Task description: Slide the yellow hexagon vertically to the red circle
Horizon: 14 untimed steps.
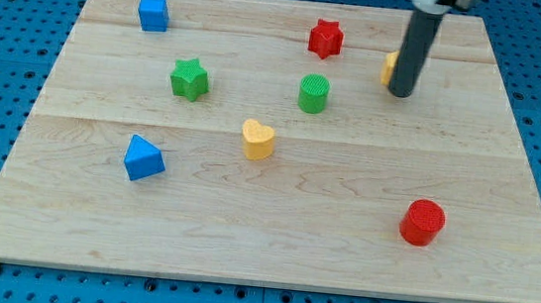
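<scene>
The yellow hexagon (388, 67) lies at the view's upper right, mostly hidden behind my rod; only its left edge shows. My tip (401, 92) rests on the board just right of and in front of it, touching or nearly touching it. The red circle (423, 223), a short red cylinder, stands at the view's lower right, well below the hexagon and a little to the right.
On the wooden board (65, 221) there are also a red star (326, 39), a green cylinder (314, 93), a green star (190, 78), a yellow heart (258, 139), a blue cube (152, 13) and a blue triangle (143, 158). Blue pegboard surrounds the board.
</scene>
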Each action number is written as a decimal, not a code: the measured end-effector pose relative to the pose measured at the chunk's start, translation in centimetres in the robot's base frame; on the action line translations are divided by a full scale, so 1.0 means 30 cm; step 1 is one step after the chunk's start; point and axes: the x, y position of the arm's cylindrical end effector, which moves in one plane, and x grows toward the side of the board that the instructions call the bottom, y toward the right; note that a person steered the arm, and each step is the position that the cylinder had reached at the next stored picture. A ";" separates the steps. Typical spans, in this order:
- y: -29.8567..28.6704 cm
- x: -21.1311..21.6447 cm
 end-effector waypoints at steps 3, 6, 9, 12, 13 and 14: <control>0.009 -0.263; -0.062 0.029; -0.107 0.055; -0.107 0.166; -0.122 0.251; -0.098 0.252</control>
